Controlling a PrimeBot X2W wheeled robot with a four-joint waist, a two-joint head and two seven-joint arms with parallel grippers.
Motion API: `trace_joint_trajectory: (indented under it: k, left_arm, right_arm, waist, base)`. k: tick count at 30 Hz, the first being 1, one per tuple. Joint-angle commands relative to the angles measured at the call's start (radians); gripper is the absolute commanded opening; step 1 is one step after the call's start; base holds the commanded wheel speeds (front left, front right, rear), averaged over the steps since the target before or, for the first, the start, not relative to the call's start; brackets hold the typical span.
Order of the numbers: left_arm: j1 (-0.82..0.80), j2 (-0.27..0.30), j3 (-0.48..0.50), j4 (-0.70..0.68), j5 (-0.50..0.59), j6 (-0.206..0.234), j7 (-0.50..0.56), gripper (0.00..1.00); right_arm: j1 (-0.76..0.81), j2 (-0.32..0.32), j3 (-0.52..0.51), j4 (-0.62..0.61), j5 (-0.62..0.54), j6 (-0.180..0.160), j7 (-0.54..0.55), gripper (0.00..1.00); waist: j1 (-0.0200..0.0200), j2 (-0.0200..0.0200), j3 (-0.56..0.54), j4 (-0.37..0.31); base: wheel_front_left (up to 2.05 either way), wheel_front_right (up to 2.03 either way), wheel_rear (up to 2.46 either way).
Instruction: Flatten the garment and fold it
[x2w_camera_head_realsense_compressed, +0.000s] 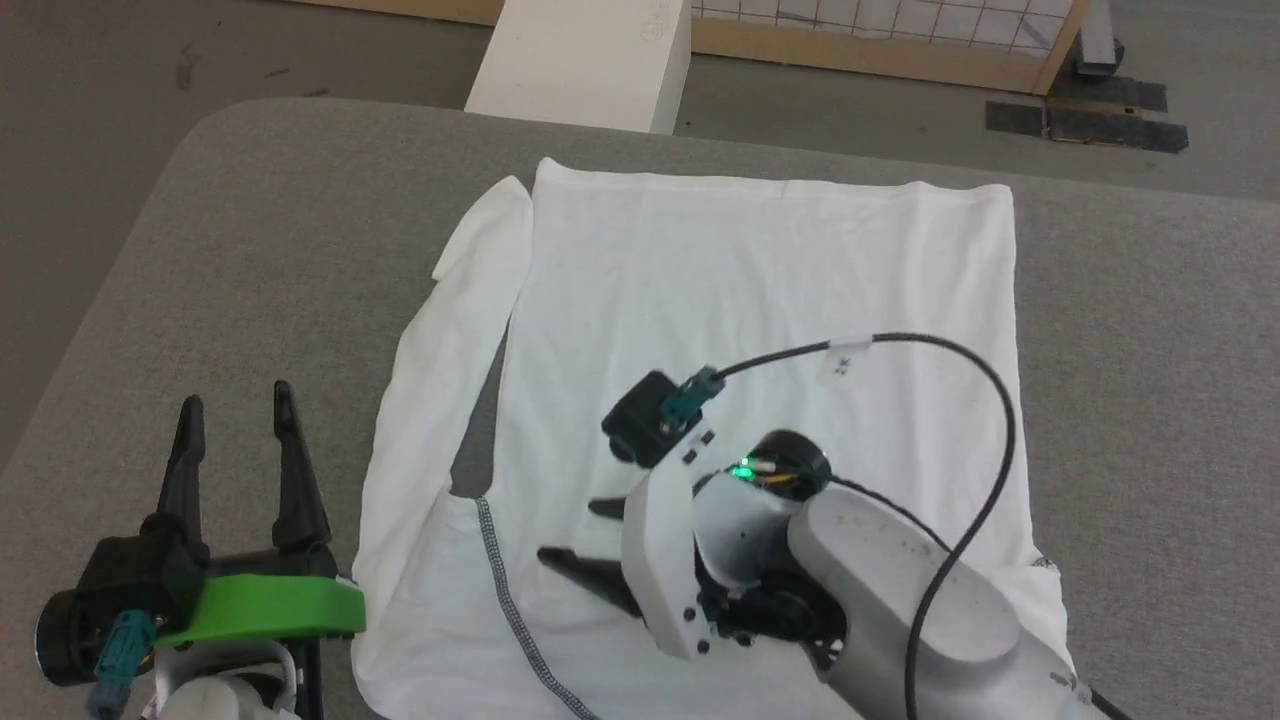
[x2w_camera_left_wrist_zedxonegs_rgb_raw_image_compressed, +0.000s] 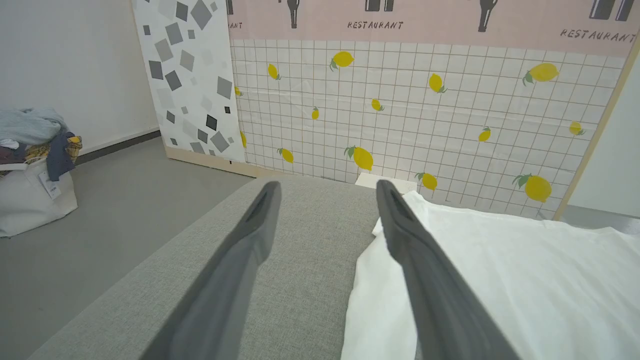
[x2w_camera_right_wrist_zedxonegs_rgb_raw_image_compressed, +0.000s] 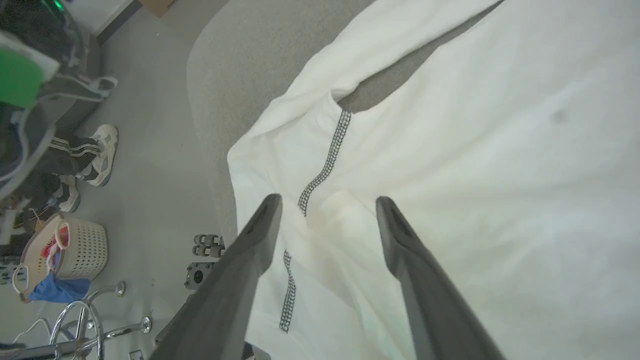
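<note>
Hovering at the near left over the grey worktop (x2w_camera_head_realsense_compressed: 250, 250), the left hand (x2w_camera_head_realsense_compressed: 237, 398) is spread wide and empty, just left of the garment (x2w_camera_head_realsense_compressed: 760, 300). The shirt lies mostly flat mid-worktop, its left flap (probably a sleeve side) not folded in. The right hand (x2w_camera_head_realsense_compressed: 575, 530), fingers apart over the speckled seam (x2w_camera_head_realsense_compressed: 503, 570), grips nothing. Folding seems underway; next, pinch that flap's edge and carry it rightward.

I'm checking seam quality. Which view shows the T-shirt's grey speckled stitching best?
Right wrist view: the stitching is close and sharp. The head view shows it small; the left wrist view has plain white T-shirt cloth.
</note>
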Motion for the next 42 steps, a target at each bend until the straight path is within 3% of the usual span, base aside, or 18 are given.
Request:
trace_joint_trajectory:
  k: [1, 6, 11, 14, 20, 31, 37, 42]
  left_arm:
    - [-0.004, 0.002, 0.000, 0.006, 0.011, -0.006, -0.005, 1.00]
    - [-0.003, 0.015, 0.002, 0.022, 0.020, -0.015, -0.005, 1.00]
    - [0.000, 0.026, 0.000, 0.036, 0.026, -0.015, -0.003, 1.00]
    - [0.002, 0.031, 0.000, 0.041, 0.025, -0.013, 0.000, 1.00]
    - [0.006, 0.033, -0.005, 0.055, 0.022, -0.008, 0.009, 1.00]
    - [-0.062, 0.042, -0.034, 0.132, 0.012, -0.023, 0.052, 1.00]
    - [-0.273, 0.087, -0.057, 0.252, -0.020, -0.092, 0.138, 1.00]
    - [-0.532, 0.161, -0.081, 0.426, -0.081, -0.157, 0.308, 1.00]
  right_arm:
    - [-0.037, -0.002, -0.024, -0.014, -0.005, -0.002, -0.035, 1.00]
    - [-0.029, -0.068, -0.191, -0.075, -0.050, -0.002, -0.198, 1.00]
    - [0.070, -0.124, -0.474, -0.148, -0.181, -0.002, -0.396, 1.00]
    - [0.162, -0.119, -0.639, -0.200, -0.267, -0.002, -0.494, 1.00]
    - [0.355, -0.101, -0.817, -0.290, -0.467, -0.002, -0.633, 1.00]
    - [0.547, -0.007, -0.949, -0.365, -0.540, -0.002, -0.755, 1.00]
    - [0.541, -0.001, -0.985, -0.407, -0.505, -0.002, -0.768, 1.00]
    - [0.483, 0.000, -0.985, -0.456, -0.484, -0.002, -0.758, 1.00]
  waist:
    - [0.0001, 0.0000, -0.016, -0.017]
    - [0.0001, 0.0000, -0.046, -0.059]
    - [0.0001, 0.0000, -0.069, -0.108]
    - [0.0001, 0.0000, -0.079, -0.136]
    - [0.0001, 0.0000, -0.093, -0.180]
    - [0.0001, 0.0000, -0.088, -0.193]
    - [0.0001, 0.0000, -0.014, -0.172]
    - [0.0001, 0.0000, 0.104, -0.176]
  base:
    - [0.00, 0.00, 0.00]
    - [0.00, 0.00, 0.00]
    - [0.00, 0.00, 0.00]
    - [0.00, 0.00, 0.00]
    - [0.00, 0.00, 0.00]
    - [0.00, 0.00, 0.00]
    - [0.00, 0.00, 0.00]
    - [0.00, 0.00, 0.00]
